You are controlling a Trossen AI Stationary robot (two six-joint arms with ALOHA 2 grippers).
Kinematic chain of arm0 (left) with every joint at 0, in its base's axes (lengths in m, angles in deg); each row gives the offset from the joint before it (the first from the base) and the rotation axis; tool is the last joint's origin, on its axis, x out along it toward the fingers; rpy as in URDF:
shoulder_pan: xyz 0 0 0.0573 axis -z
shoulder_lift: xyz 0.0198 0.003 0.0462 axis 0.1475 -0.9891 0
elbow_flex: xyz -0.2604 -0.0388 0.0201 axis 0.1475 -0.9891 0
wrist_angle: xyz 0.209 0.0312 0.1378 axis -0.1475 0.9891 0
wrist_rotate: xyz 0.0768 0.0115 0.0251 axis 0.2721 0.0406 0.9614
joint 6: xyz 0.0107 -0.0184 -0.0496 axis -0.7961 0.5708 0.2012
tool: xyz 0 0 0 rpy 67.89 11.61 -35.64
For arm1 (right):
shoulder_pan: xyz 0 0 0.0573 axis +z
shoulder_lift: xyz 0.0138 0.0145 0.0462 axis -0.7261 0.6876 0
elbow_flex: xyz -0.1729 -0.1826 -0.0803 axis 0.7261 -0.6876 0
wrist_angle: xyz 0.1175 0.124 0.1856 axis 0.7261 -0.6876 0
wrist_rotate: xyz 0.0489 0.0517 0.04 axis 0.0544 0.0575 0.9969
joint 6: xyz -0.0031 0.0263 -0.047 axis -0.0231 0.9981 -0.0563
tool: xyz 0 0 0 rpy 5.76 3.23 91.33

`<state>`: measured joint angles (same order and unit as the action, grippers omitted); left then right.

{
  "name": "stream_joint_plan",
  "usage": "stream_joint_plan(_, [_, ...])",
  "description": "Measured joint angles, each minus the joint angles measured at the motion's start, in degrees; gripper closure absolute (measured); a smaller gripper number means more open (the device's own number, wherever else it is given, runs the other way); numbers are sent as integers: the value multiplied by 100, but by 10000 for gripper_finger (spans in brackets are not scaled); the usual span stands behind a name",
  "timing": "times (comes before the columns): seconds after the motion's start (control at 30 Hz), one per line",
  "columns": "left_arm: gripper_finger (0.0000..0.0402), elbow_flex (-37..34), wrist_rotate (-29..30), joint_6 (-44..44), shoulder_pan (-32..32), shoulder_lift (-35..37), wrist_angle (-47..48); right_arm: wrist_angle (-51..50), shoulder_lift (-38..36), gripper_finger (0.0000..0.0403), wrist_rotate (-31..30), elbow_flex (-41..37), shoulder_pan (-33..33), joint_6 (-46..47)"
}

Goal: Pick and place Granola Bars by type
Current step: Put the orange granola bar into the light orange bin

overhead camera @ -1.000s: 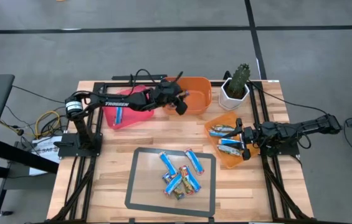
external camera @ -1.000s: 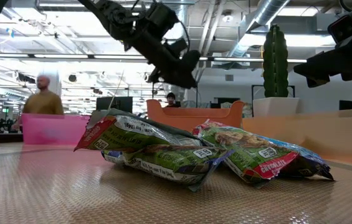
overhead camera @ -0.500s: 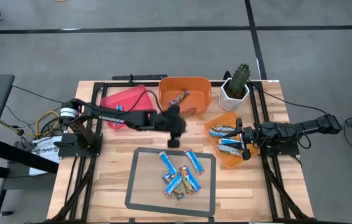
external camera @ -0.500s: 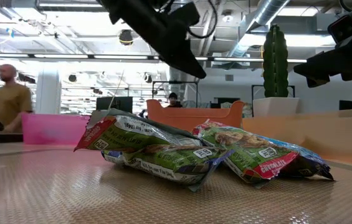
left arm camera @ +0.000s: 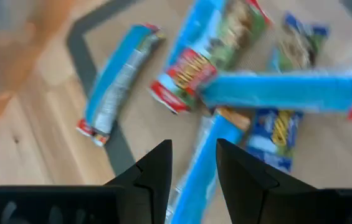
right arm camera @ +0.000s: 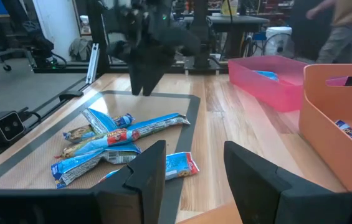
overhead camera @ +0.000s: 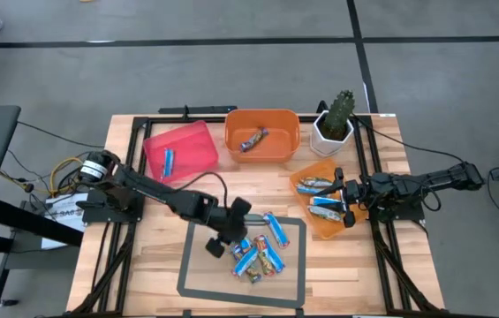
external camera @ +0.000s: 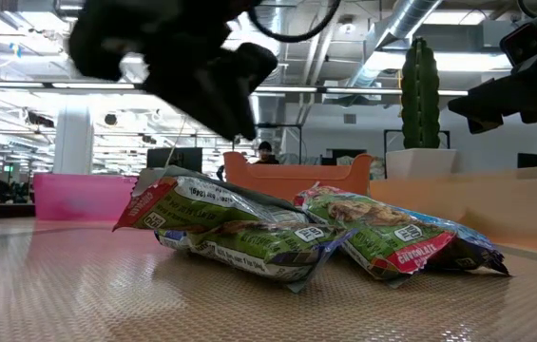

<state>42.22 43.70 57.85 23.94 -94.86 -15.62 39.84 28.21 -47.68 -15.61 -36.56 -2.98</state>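
Your left end effector (overhead camera: 223, 245) hangs low over the far-left part of the dark-framed mat (overhead camera: 198, 277), right at the edge of the pile of granola bars (overhead camera: 256, 251); its fingers stand apart with nothing between them, and in its wrist view they frame a blue-wrapped bar (left arm camera: 194, 174) lying just beyond the tips. Most of the bars are heaped on the mat at the middle front of the desk (overhead camera: 161, 199), blue wrappers crossing each other, and the low view also shows green-faced wrappers (external camera: 249, 228) in that heap. One blue bar (overhead camera: 168, 162) lies in the pink bin (overhead camera: 180, 149) at the back left, one darker bar (overhead camera: 253, 140) in the orange bin (overhead camera: 262, 134) beside it, and several more (overhead camera: 320, 196) in the orange tray (overhead camera: 323, 225) on the right. Your right end effector (overhead camera: 344, 200) sits over that tray, fingers parted and empty. A potted cactus (overhead camera: 336, 117) stands at the back right corner.
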Motion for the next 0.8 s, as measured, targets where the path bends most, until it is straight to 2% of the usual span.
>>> stream_joint_plan(0.23, [284,-473,620,-658,263,-4,-389,0,1,249,0,-1,0,1])
stream_joint_plan(0.5, [281,-638,890,-885,261,-6,-483,1,-1,249,0,0,0,1])
stream_joint_plan(0.8, [234,-638,879,-932,250,-116,-274,2,-1,249,1,0,-1,1])
